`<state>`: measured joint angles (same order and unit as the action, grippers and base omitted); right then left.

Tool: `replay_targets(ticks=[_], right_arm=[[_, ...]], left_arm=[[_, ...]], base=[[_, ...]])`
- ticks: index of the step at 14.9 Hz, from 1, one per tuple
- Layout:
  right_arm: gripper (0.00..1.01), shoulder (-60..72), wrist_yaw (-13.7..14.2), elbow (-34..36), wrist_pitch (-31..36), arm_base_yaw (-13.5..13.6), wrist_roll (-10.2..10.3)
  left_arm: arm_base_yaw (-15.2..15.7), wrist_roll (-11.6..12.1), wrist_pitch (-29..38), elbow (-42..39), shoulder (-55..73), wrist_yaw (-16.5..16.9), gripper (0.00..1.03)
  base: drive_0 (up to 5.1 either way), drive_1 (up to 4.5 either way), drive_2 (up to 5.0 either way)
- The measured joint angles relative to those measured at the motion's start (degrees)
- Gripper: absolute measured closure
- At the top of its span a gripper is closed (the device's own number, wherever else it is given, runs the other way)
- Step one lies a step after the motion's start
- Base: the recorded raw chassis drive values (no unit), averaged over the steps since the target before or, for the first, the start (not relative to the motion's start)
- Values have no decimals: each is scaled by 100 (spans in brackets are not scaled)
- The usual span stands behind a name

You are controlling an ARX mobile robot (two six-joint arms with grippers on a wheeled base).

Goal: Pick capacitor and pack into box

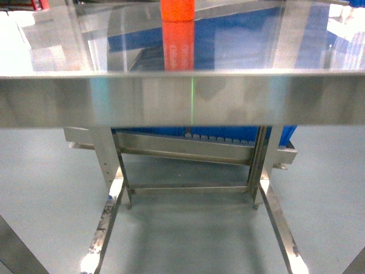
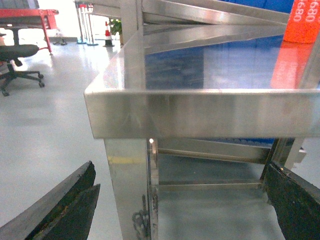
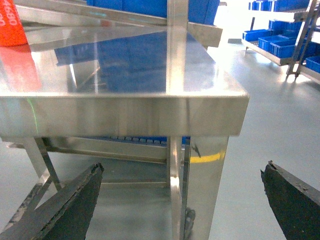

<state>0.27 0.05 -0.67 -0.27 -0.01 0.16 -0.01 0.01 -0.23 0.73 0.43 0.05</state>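
Note:
Neither the capacitor nor the box shows in any view. A stainless steel table [image 1: 182, 100] fills the head view, seen from just above its top edge; neither gripper appears there. In the left wrist view my left gripper [image 2: 180, 167] hangs open below the table's left front corner [image 2: 200, 112], its dark fingers [image 2: 70, 205] wide apart with nothing between them. In the right wrist view my right gripper [image 3: 182, 167] is open too, below the table's right front corner [image 3: 125, 115], straddling the table leg [image 3: 200, 190] from a distance.
An orange block [image 1: 177, 11] with white digits stands on the tabletop, also seen as the orange block [image 2: 302, 20] and orange block [image 3: 10, 25]. A blue bin [image 1: 228, 132] sits behind the table's lower frame. Blue bins on racks [image 3: 280, 40] stand far right; an office chair [image 2: 17, 55] far left.

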Motion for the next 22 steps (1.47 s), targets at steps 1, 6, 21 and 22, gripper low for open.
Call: replay_targets(ticks=[1, 6, 21, 22], right_arm=[[3, 0, -2, 0, 0, 0, 2], [3, 0, -4, 0, -4, 0, -4], [3, 0, -4, 0, -4, 0, -2], [3, 0, -4, 0, -2, 0, -2]], left_arm=[[0, 0, 2, 0, 0, -4, 5], [0, 0, 2, 0, 0, -11, 5], [0, 0, 2, 0, 0, -7, 5], [0, 0, 2, 0, 0, -7, 5]], base=[[0, 0, 0], [0, 0, 0], [0, 0, 0], [0, 0, 0]])
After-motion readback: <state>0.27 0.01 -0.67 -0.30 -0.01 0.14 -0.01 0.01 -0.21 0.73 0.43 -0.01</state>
